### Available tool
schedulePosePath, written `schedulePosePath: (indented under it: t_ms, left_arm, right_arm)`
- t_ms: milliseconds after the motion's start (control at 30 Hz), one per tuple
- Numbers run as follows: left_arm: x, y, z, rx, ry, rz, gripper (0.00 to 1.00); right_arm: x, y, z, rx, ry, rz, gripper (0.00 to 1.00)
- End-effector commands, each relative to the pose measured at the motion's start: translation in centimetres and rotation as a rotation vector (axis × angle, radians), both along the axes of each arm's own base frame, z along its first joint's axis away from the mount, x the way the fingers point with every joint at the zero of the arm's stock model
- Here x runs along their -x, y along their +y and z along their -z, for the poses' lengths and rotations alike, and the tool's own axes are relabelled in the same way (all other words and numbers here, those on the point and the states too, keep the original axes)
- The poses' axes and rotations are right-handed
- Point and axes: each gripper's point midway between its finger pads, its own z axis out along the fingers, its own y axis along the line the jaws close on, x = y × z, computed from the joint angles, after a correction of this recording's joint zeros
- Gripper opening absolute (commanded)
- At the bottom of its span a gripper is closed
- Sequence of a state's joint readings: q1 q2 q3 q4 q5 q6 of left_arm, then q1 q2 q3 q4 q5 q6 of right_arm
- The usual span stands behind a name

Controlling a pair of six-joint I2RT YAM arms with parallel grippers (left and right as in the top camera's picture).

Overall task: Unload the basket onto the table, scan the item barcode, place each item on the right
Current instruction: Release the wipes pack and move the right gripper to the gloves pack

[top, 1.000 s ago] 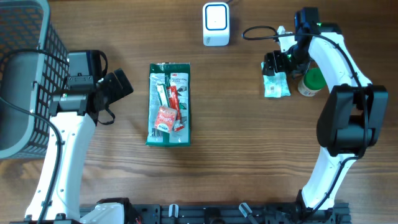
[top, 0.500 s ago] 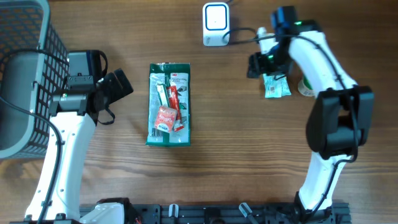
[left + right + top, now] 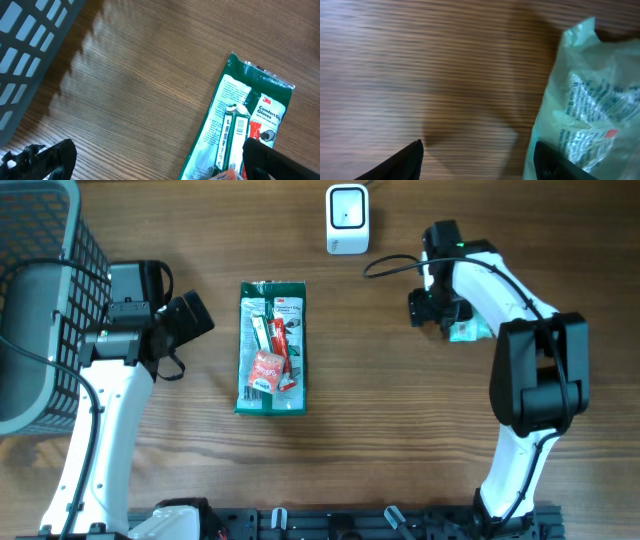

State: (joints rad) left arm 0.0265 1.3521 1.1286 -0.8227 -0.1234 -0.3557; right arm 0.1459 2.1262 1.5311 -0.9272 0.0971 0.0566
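While the left tool (image 3: pixel 157 150) gapes wide and empty, the right tool (image 3: pixel 477 150) stands parted, empty, beside the pale packet (image 3: pixel 585 110)

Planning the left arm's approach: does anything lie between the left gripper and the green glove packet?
Nothing does. The overhead view shows only bare wooden table between the open left gripper and the green glove packet.

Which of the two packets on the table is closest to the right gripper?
The small pale green packet, right beside the right gripper; the bigger dark green gloves pack lies mid-table, well away.
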Motion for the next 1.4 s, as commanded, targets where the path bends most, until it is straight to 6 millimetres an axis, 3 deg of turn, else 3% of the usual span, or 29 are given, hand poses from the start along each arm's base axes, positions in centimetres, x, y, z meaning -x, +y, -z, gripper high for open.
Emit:
schedulePosePath:
  t_ms: [0, 233, 367, 467, 567, 667, 767, 1000, 1167, 1233, 1300, 1367]
  left_arm:
    - [-0.1, 0.3, -0.2, -0.013, -0.003, 0.000, 1.00]
    - [-0.1, 0.3, -0.2, -0.014, -0.003, 0.001, 1.00]
    - [-0.1, 0.3, -0.2, -0.013, -0.003, 0.001, 1.00]
    - [-0.1, 0.3, -0.2, -0.013, -0.003, 0.001, 1.00]
    - [-0.1, 0.3, -0.2, -0.013, -0.003, 0.000, 1.00]
    - [-0.1, 0.3, -0.2, -0.013, -0.003, 0.000, 1.00]
    - [-0.1, 0.3, -0.2, -0.014, -0.004, 0.000, 1.00]
    - [-0.1, 0.3, -0.2, -0.013, -0.004, 0.000, 1.00]
    - [-0.1, 0.3, -0.2, -0.013, -0.003, 0.001, 1.00]
    - [-0.1, 0.3, -0.2, -0.013, -0.003, 0.001, 1.00]
    - [-0.1, 0.3, -0.2, -0.013, -0.003, 0.001, 1.00]
    - [-0.1, 0.3, -0.2, -0.013, -0.003, 0.000, 1.00]
  right_arm:
    - [-0.1, -1.5, -1.0, 0.056, -0.027, 0.038, 0.72]
    - [-0.1, -1.1, -1.0, 0.043, -0.025, 0.031, 0.73]
    - [-0.3, 1.4, -1.4, -0.095, -0.021, -0.022, 0.74]
    - [-0.9, 3.2, -3.3, -0.196, -0.037, -0.039, 0.75]
    - [-1.6, 4.9, -6.9, -0.294, -0.070, -0.054, 0.75]
    - [-1.2, 8.2, -10.4, -0.467, -0.105, -0.098, 0.75]
    - [-0.2, 11.4, -12.8, -0.590, -0.111, -0.156, 0.75]
    - [3.0, 17.6, -12.3, -0.625, -0.034, -0.212, 0.73]
    - [6.3, 23.7, -11.5, -0.633, 0.002, -0.284, 0.58]
    - [7.5, 24.9, -10.9, -0.602, 0.017, -0.280, 0.55]
    - [8.6, 25.8, -10.4, -0.562, 0.024, -0.273, 0.43]
    - [9.3, 26.6, -9.8, -0.517, 0.016, -0.245, 0.38]
